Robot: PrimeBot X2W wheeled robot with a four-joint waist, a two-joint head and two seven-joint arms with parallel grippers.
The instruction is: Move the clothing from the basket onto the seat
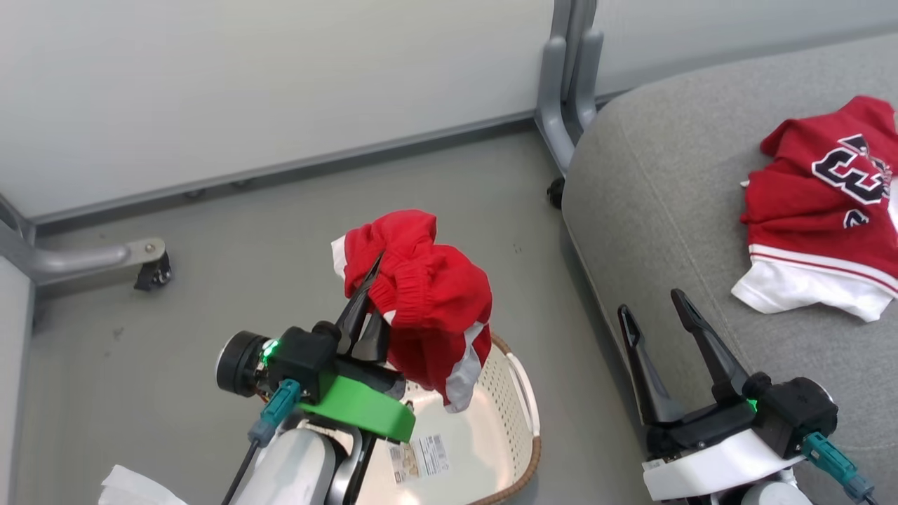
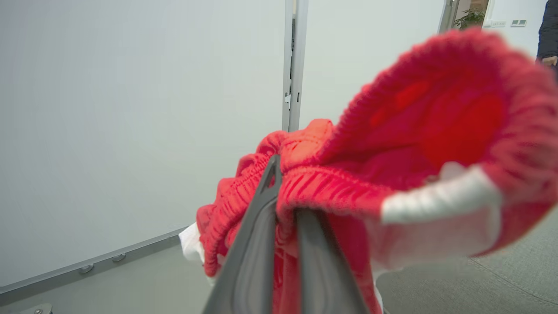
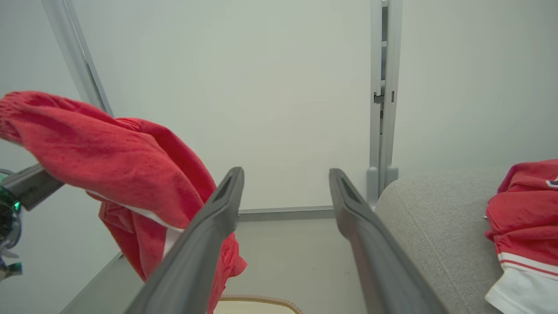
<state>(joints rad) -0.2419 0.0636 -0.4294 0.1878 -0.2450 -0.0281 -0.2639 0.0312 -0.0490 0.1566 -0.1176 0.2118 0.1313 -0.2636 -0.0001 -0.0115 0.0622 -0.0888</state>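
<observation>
seat (image 1: 666, 210): just right of the right pincer (image 1: 650, 301), numbered top (image 1: 821, 203) lying on it | basket (image 1: 523, 393): under the left pincer (image 1: 375, 270) | red shorts (image 1: 428, 294): hanging from the left pincer, soft, light, floppy; best grabbed by the thick waistband | left pincer: squeezing the shorts | right pincer: wide open, holding nothing

My left jaws are pinched tight on the clothing (image 1: 435, 301), fingers (image 1: 361, 306) pointing up and away above my green-collared wrist (image 1: 358, 410). My right jaws stand spread wide, holding nothing, fingers (image 1: 705, 344) angled upward.
</observation>
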